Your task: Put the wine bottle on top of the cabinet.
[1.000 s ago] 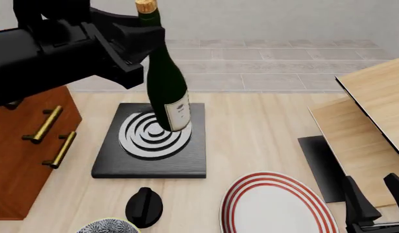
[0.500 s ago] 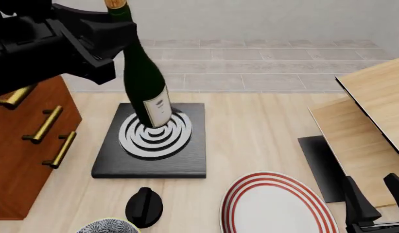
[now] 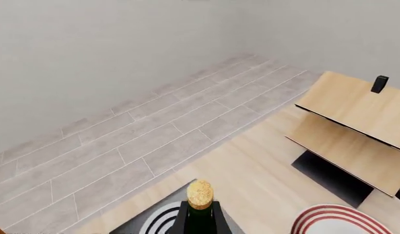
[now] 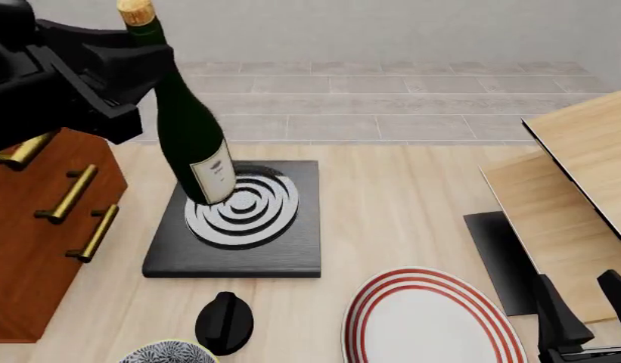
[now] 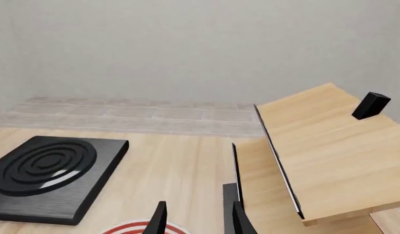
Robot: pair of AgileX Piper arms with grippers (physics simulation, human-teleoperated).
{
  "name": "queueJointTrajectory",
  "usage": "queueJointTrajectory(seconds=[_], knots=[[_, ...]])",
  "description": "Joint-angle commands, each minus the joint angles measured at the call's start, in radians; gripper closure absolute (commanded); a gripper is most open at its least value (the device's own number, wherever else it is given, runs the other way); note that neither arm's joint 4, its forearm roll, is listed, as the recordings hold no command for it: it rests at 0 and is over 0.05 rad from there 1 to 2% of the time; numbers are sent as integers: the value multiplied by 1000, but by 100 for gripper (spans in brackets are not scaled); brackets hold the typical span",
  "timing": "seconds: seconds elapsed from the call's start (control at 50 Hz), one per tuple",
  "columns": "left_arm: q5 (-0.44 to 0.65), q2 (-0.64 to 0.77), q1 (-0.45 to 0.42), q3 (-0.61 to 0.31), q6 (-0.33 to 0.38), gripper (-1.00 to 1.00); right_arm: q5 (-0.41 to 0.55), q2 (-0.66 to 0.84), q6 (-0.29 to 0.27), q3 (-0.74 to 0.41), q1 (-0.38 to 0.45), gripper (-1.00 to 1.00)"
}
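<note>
Seen from the left wrist camera, the wine bottle point(image 3: 200, 210) shows only its tan cork and dark green shoulders, with grey floor tiles, pale wood panels point(image 3: 355, 129) and the rim of a red-striped plate point(image 3: 339, 222) beyond it; the jaws themselves show at the bottom edge, on both sides of the neck. In the front view, the left gripper point(image 4: 123, 72) is clamped on the bottle's neck just below the cork, and the bottle hangs lifted and tilted, its cork leaning toward the left and its white-labelled base over the ringed black burner plate point(image 4: 240, 219) on the table point(image 4: 401, 204). The cabinet point(image 4: 43, 227), reddish-brown with brass bar handles, stands at the left edge, and its top is mostly hidden behind the arm. A black knob point(image 4: 225, 321) lies near the front edge. To do this step well, the bottle probably needs carrying further left at a height that clears the cabinet's edge, then righting so it stands upright before its base meets the top, and release only once it rests steady. From the right wrist camera, the right gripper point(image 5: 196, 219) has its jaws apart and holds nothing, sitting low above the striped plate, with the burner plate and the pale panels ahead.
</note>
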Motion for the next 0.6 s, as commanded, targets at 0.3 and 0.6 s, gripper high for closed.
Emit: queueJointTrajectory(seconds=[0.3, 0.6], knots=[[93, -21, 71, -96, 3, 100, 1, -2, 0, 0, -1, -100], [148, -23, 129, -166, 10, 100, 0, -1, -1, 0, 0, -100]])
